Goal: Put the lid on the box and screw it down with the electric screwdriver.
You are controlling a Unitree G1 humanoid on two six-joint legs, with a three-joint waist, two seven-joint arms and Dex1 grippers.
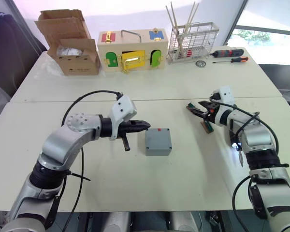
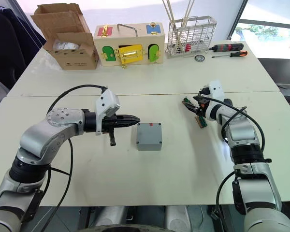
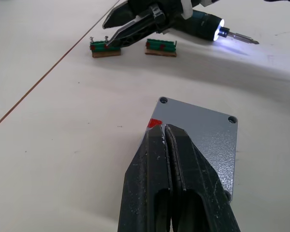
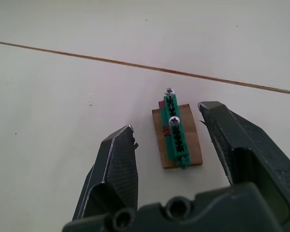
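Table (image 1: 135,193): white, all task items on the near half.

Box (image 1: 158,145): grey, sits at the table's middle. This is the landmark.

Lid (image 3: 198,130): already on top of the box and looks square to it, with a red mark at one edge. Corner holes show in the left wrist view; can't tell if any screws are in them, they look empty.

Electric screwdriver (image 3: 203,24): lies on the table well to the right of the box, beside the right forearm. Its tip light is on and nothing is holding it.

Left gripper (image 1: 145,126): fingers pressed together, holding nothing. Its tip is at the box's far-left corner, just over the lid's edge. Can't tell whether it touches.

Right gripper (image 4: 166,120): fingers about half open and empty, well right of the box, hanging over a screw holder (image 4: 176,137).

Screw holders: two small green strips on brown blocks, right of the box; the second one (image 3: 160,47) is just beside the first. Two screws (image 4: 170,92) stand upright in the one under the right gripper.

Progress, as a judgement: the lid-placing step is done. The screwing step looks unstarted, with screws still in the holder and the tool lying down. Still to do: get screws into the lid corners, pick up the screwdriver and drive each one.
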